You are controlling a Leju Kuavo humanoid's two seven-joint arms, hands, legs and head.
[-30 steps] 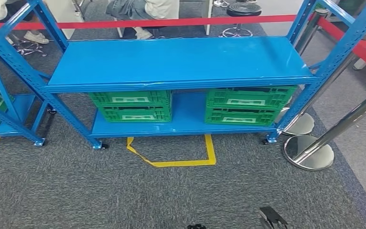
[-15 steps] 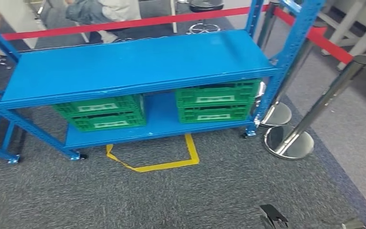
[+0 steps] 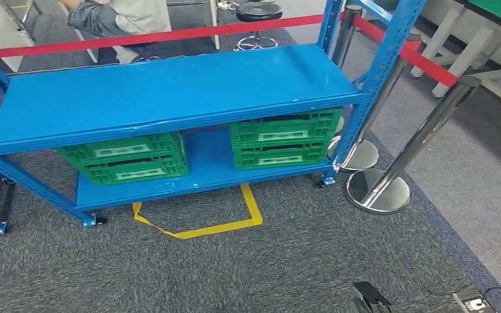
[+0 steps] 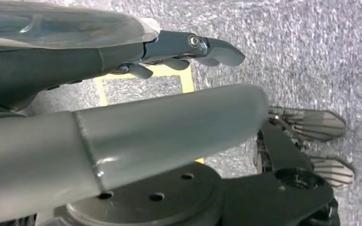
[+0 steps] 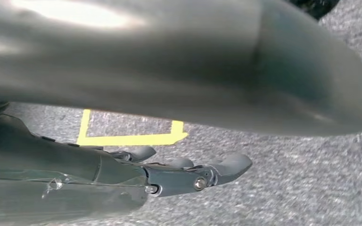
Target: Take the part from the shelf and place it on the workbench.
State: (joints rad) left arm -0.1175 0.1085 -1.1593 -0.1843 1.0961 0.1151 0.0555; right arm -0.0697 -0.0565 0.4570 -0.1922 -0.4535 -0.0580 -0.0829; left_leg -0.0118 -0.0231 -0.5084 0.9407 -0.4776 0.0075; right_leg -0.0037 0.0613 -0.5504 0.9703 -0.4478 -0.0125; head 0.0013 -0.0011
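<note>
Robot stands short of the blue shelf, arms hanging, so this looks like the approach step. Left hand dangles over the carpet with fingers stretched out and nothing in them; right hand likewise, released, fingers straight. The part itself I can't spot, perhaps inside the green crates on the lower level. Next it needs to close in and reach low.
</note>
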